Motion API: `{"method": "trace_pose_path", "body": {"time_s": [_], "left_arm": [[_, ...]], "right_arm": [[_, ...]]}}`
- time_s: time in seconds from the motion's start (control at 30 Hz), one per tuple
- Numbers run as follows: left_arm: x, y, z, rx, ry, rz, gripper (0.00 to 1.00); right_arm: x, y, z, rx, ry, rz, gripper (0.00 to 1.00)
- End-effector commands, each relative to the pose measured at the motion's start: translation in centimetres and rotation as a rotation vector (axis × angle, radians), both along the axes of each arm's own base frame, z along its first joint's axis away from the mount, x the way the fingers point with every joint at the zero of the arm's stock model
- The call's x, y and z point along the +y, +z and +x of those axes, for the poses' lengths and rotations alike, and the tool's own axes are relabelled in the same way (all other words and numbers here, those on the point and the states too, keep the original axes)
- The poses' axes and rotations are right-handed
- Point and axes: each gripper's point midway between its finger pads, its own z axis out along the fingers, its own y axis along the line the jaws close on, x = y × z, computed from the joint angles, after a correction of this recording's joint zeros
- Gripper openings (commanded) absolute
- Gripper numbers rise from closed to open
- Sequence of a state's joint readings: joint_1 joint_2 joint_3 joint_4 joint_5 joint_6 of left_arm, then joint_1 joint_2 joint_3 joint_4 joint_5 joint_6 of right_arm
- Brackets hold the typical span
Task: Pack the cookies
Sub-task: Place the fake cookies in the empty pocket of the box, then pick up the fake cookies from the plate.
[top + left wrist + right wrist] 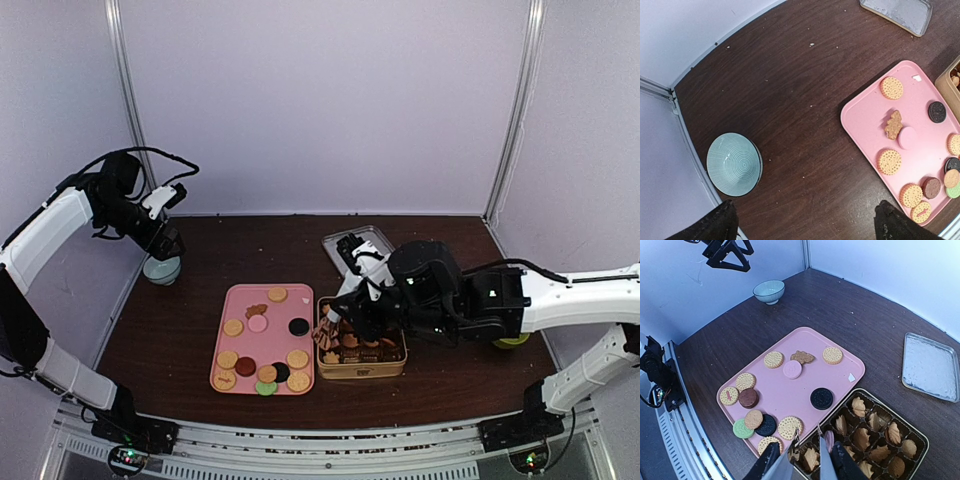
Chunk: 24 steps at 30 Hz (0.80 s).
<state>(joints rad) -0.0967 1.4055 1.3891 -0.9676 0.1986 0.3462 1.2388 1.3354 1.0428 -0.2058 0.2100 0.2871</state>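
Several cookies lie on the pink tray [225, 300] [790, 390] [870, 110]: round tan ones, a black one [821, 398] [298, 326], a pink one [792, 369], a green one [742, 429]. Tan leaf-shaped cookies [879, 452] fill the brown paper cups of the gold tin [365, 372] [920, 437]. My right gripper [808, 431] [330, 325] hovers over the tin's left end, jaws slightly apart with nothing between them. A mauve round cookie [829, 440] stands on edge in a cup just beside one finger. My left gripper [807, 225] [165, 240] is wide open above bare table near the bowl.
A pale blue bowl [161, 270] [734, 164] [769, 291] sits at the far left by the wall. The tin's silver lid [375, 238] [900, 12] [930, 367] lies behind the tin. Crumbs dot the dark wooden table.
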Motion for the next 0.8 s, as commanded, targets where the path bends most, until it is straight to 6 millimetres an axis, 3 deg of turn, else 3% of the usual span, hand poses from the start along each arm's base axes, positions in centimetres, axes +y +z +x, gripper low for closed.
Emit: {"method": "trace_pose_path", "body": {"time_s": [0.0,0.2,0.47,0.77], "left_arm": [[0.0,0.5,0.2,-0.020,-0.007,-0.009,0.98],[0.0,0.4,0.2,-0.017,-0.007,-0.009,0.98],[0.6,0.3,-0.4,-0.013,0.006,0.005,0.98],[1.0,0.0,-0.9,-0.004,0.015,0.005,0.98]], "right_arm": [[-0.2,2.7,0.2,-0.043,-0.013,0.056,0.32],[0.7,3.9,0.2,-0.053,0.005,0.089,0.31],[5.3,5.3,-0.3,-0.073,0.106,0.120,0.31],[11.8,2.6,-2.8,-0.066,0.260,0.064,0.32]]}}
